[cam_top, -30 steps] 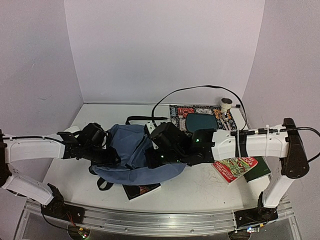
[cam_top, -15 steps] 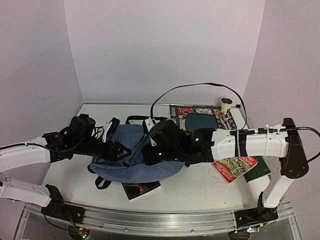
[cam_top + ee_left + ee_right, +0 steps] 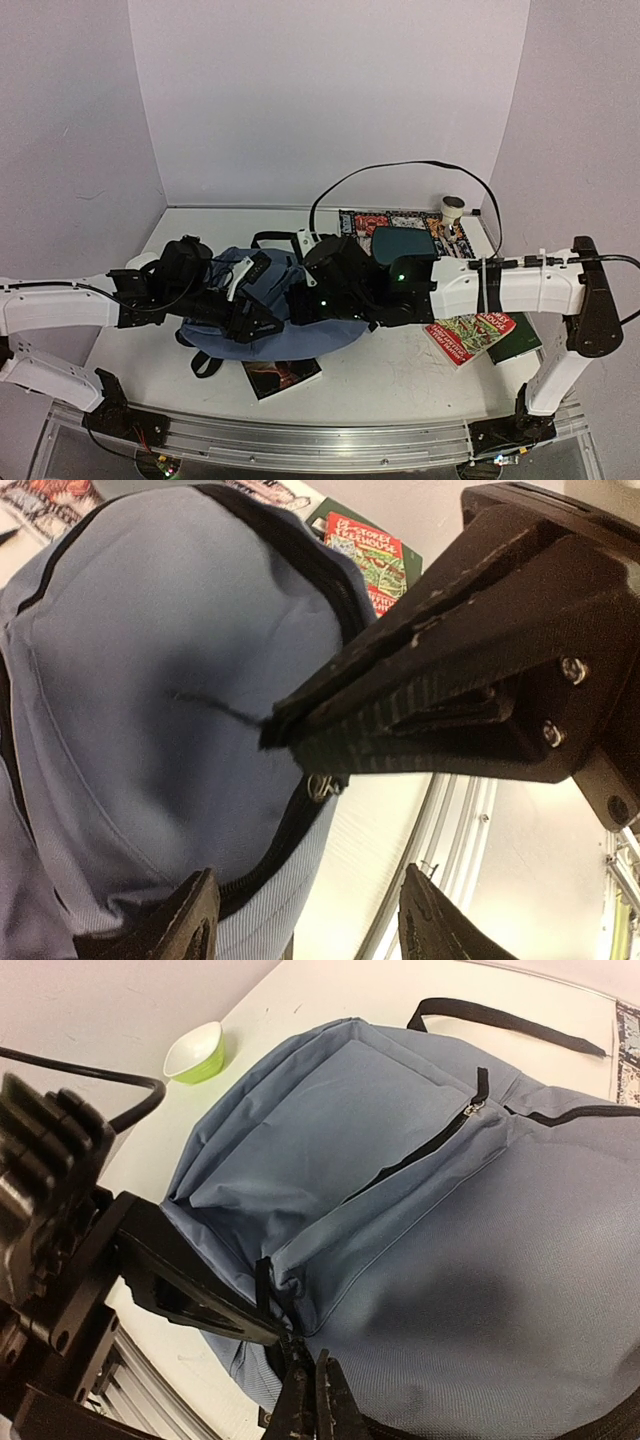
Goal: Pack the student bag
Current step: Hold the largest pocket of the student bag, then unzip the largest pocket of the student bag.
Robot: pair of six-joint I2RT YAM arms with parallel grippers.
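Green bowl (image 3: 195, 1052) far left on the table (image 3: 400, 380), looks empty. Left pincer (image 3: 310, 925) gapes wide, nothing gripped, fingers straddling the near-left edge of the student bag (image 3: 420, 1220) by the main zip. The bag lies flat mid-table between the two arms, front pocket (image 3: 395, 1185) facing up; a book (image 3: 283, 376) pokes out from under its near edge. Right pincer (image 3: 316, 1400) is clamped shut at the same rim, tips against the fabric just above a zipper pull (image 3: 320, 786); can't tell if it nips cloth or the tab.

Step, my guess: getting the main compartment open. To do it well, close the left on the rim beside the zip, not on the loose panel; hold it taut against the right's pull so the slider runs rather than the whole soft bag dragging.

Contents: front-pocket zip partly undone, inside dark, nothing seen; main compartment hidden. Teal pouch (image 3: 403, 243) and books (image 3: 470, 335) sit outside the bag at right, unpacked.
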